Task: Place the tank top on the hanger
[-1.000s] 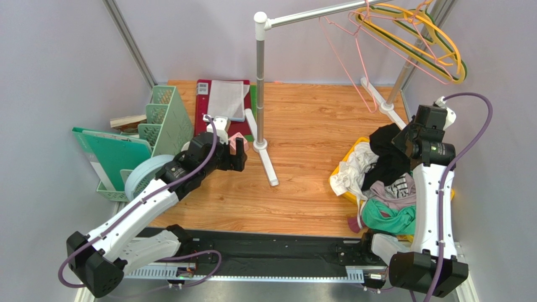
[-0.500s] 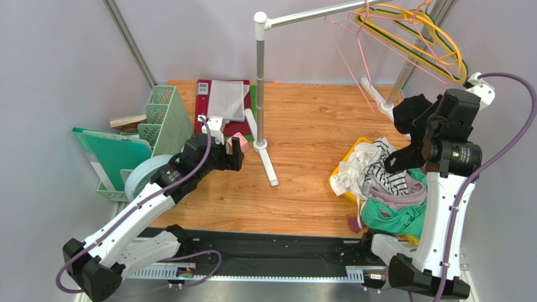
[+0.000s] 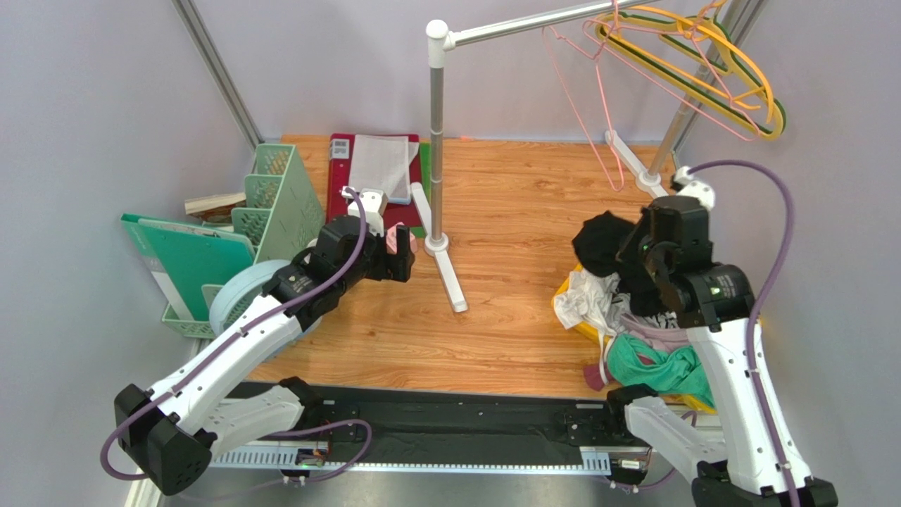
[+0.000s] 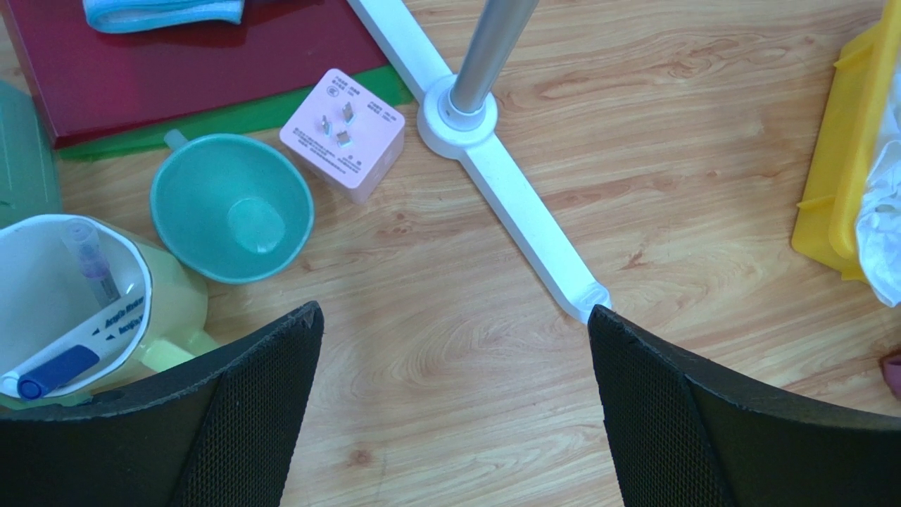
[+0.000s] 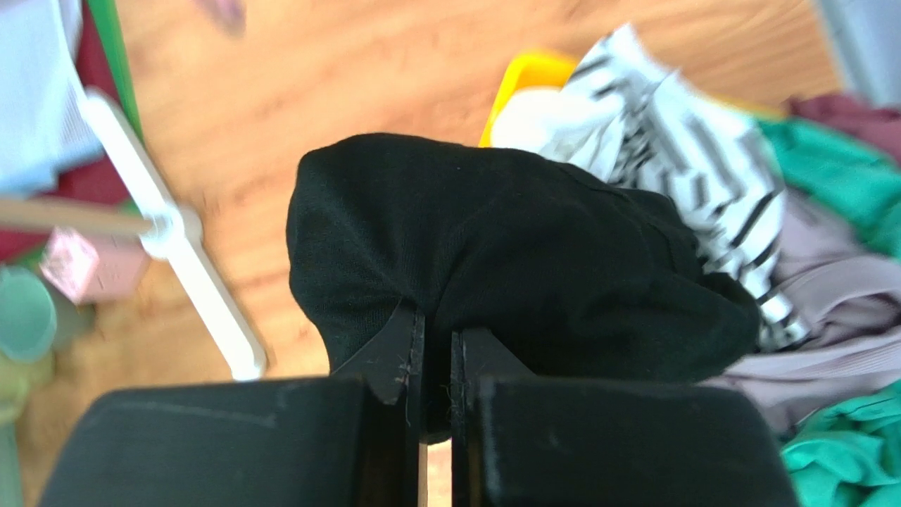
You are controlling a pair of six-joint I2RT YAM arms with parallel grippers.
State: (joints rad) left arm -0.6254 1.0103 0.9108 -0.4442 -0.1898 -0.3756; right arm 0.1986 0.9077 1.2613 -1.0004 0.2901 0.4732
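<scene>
right tool (image 5: 428, 322) pinched almost fully closed on bunched black tank top (image 5: 508, 248), held up over yellow bin (image 5: 518, 66) of clothes, left tool (image 4: 453, 317) spread wide, empty, above desk (image 4: 444, 264) near rack foot (image 4: 529, 227), pink hanger (image 3: 582, 111) hanging on rack bar, well apart from top

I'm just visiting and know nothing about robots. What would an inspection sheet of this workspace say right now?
Surface: wooden table, no spills seen.
Job's things: tank top bunched in the right gripper; pink hanger bare on the rail.
Clutter: clothes in yellow bin, green file rack, pink plug adapter, teal cup.
Grippers: left gripper open, holding nothing; right gripper shut on tank top.
Cables: purple cable along each arm, no snag seen.
Surroundings: grey walls; yellow and green hangers on rail.
</scene>
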